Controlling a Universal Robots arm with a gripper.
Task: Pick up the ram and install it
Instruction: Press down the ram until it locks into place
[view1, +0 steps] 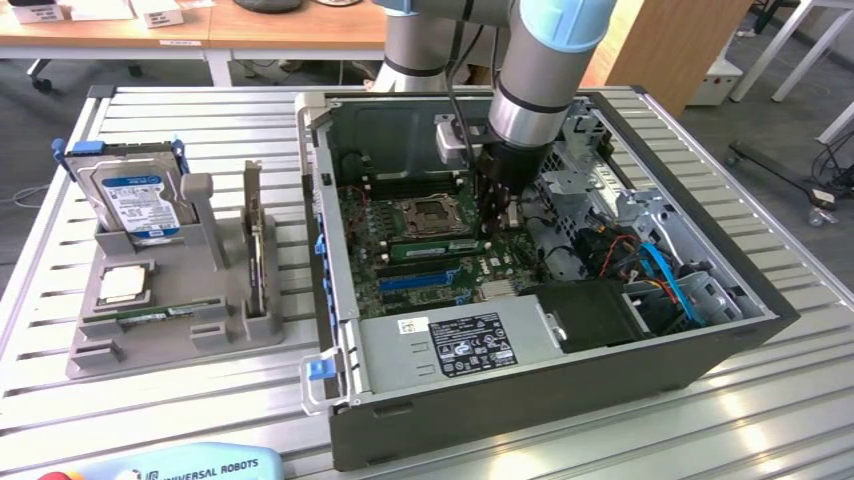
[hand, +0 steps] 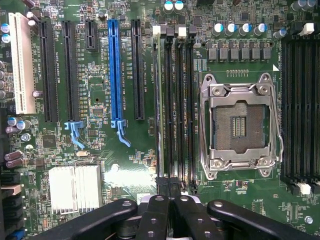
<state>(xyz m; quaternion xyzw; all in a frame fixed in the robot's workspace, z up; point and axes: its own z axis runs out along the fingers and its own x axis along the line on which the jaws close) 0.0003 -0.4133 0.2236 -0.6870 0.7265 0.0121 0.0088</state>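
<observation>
The ram (view1: 427, 245) is a thin green stick standing on edge in a memory slot of the motherboard, just beside the CPU socket (view1: 430, 212). In the wrist view the ram (hand: 159, 100) shows edge-on as a narrow strip running away from the fingers. My gripper (view1: 497, 228) reaches down into the open computer case (view1: 561, 400), over one end of that stick. Its black fingers (hand: 155, 215) are shut, and the gripper (hand: 169, 186) sits at the stick's near end. I see nothing clamped between the fingers.
A grey holder (view1: 160, 350) at the exterior view's left carries a hard drive (view1: 134, 195), an upright dark card (view1: 254, 240), a chip (view1: 123, 283) and another green stick (view1: 150, 316). Inside the case are the power supply (view1: 454, 345), cables (view1: 661, 275), a blue slot (hand: 114, 70) and a heatsink (hand: 75, 187).
</observation>
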